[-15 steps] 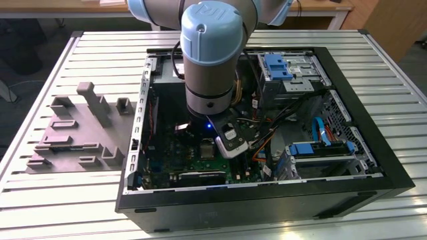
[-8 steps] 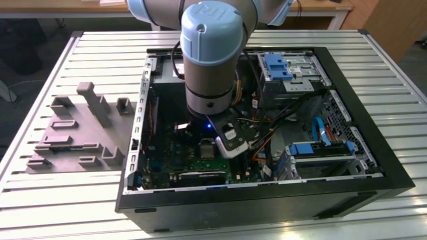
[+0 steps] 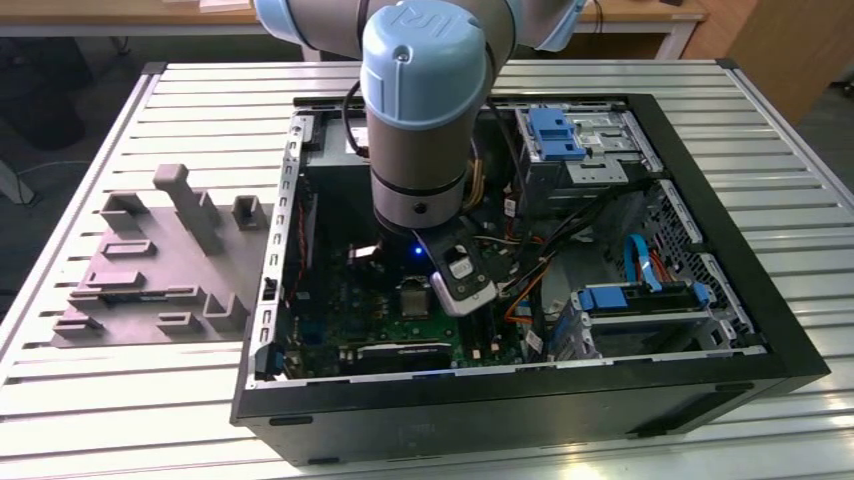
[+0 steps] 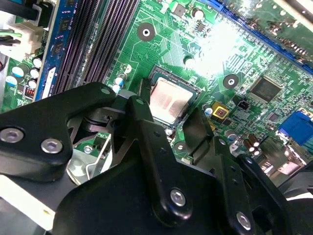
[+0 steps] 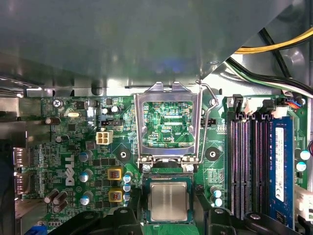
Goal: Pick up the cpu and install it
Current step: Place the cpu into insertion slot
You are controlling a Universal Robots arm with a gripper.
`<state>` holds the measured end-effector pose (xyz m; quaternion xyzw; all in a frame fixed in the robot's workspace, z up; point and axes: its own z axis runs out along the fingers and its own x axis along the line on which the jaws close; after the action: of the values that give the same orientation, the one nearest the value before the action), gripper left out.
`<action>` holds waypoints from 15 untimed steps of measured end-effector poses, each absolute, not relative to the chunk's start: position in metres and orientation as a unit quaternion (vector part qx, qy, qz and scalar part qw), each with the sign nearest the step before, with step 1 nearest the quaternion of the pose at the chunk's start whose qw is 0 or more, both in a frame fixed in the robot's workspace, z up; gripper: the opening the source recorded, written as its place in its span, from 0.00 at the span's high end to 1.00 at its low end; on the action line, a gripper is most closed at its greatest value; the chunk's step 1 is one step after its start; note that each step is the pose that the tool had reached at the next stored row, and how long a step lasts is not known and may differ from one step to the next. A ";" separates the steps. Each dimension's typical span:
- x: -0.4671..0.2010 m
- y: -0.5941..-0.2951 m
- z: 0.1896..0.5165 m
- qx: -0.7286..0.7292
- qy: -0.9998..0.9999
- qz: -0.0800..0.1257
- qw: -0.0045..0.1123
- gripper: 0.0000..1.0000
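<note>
The cpu (image 5: pixel 168 200) (image 4: pixel 169 100), a small square chip with a pale metal top, lies flat in its socket on the green motherboard (image 5: pixel 78 147) (image 4: pixel 161 44). The silver load frame (image 5: pixel 168 122) is swung open away from the socket, and its lever (image 5: pixel 209 122) is raised beside it. My gripper (image 5: pixel 168 208) (image 4: pixel 166 112) hovers low over the socket and is open, one black finger on each side of the chip. Small gaps separate the fingers from it. In the exterior view the arm reaches down into the open computer case (image 3: pixel 747 300), with the gripper (image 3: pixel 447 285) above the board.
Black memory slots (image 5: pixel 249 161) run beside the socket. Yellow and black cables (image 5: pixel 279 46) cross near the case wall. Drive cages with blue latches (image 3: pixel 554 130) (image 3: pixel 627 295) fill the case toward the exterior view's right. A grey moulded fixture (image 3: pixel 160 260) sits on the slatted table (image 3: pixel 134 400).
</note>
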<state>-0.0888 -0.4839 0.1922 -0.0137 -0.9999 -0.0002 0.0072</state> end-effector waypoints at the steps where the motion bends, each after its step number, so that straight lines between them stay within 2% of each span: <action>1: -0.089 -0.484 0.192 -0.014 -1.000 0.000 0.007 0.48; 2: -0.089 -0.484 0.192 -0.014 -1.000 0.000 0.007 0.48; 3: -0.089 -0.484 0.192 -0.014 -1.000 0.000 0.007 0.55; 15: -0.089 -0.484 0.192 -0.014 -1.000 0.000 0.007 0.53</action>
<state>-0.0890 -0.4839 0.1923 -0.0137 -0.9999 -0.0002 0.0073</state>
